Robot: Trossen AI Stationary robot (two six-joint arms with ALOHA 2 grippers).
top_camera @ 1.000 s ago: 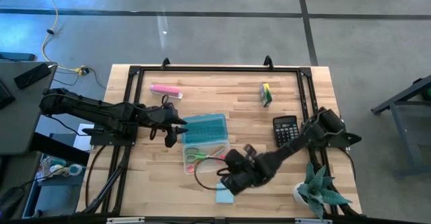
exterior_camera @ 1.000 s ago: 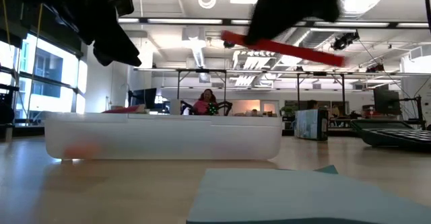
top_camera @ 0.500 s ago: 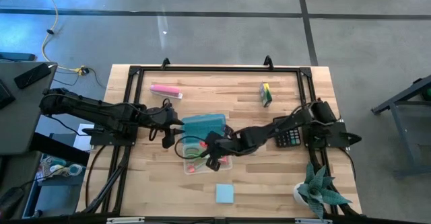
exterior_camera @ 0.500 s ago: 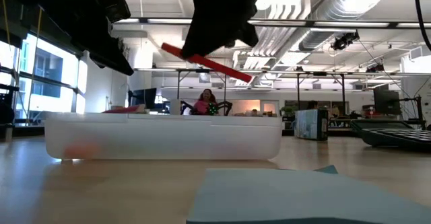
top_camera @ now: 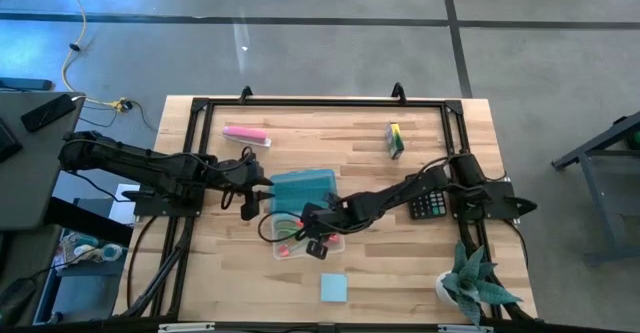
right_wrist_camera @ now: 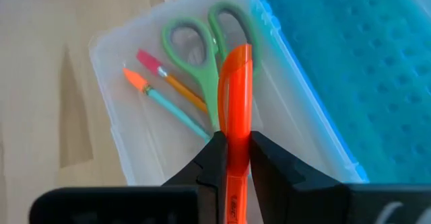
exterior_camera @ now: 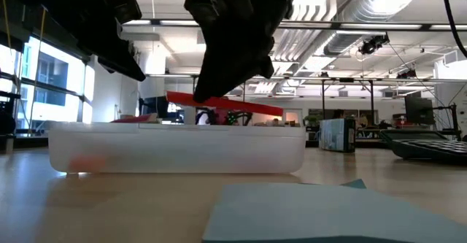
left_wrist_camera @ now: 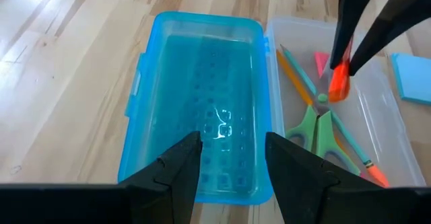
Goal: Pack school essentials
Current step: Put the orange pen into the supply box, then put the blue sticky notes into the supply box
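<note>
An orange-red pen [right_wrist_camera: 237,83] hangs over the clear case tray [right_wrist_camera: 108,69] with my right gripper [right_wrist_camera: 234,146] shut on it. In the low view the pen [exterior_camera: 219,103] lies almost level, just above the tray's rim [exterior_camera: 175,130]. In the tray lie green-handled scissors [right_wrist_camera: 202,42], a green pencil [right_wrist_camera: 168,106], a wooden pencil [right_wrist_camera: 185,93] and a small red piece [top_camera: 283,251]. The blue lid [left_wrist_camera: 202,96] lies open beside the tray. My left gripper [left_wrist_camera: 232,150] stands open over the lid's left end. A light-blue note pad [top_camera: 334,289] and a green-yellow block [top_camera: 396,140] lie on the table. My right gripper pinches the pen's barrel [right_wrist_camera: 237,126] between its two fingers. The fingers slant down from the table's right side. The pen's capped end reaches out past the fingertips over the scissors, and the pen is clear of the tray.
A black calculator [top_camera: 425,195] lies right of the tray and a spiky potted plant [top_camera: 470,281] stands at the near right corner. A pink object [top_camera: 246,133] lies at the far left. A black frame [top_camera: 320,103] runs along the table's far edge and sides.
My right gripper has carried the pen from beside the note pad toward the table's left and far edges, over the tray, and has sunk. The pen has tipped from slanting to almost level, just above the tray's rim.
</note>
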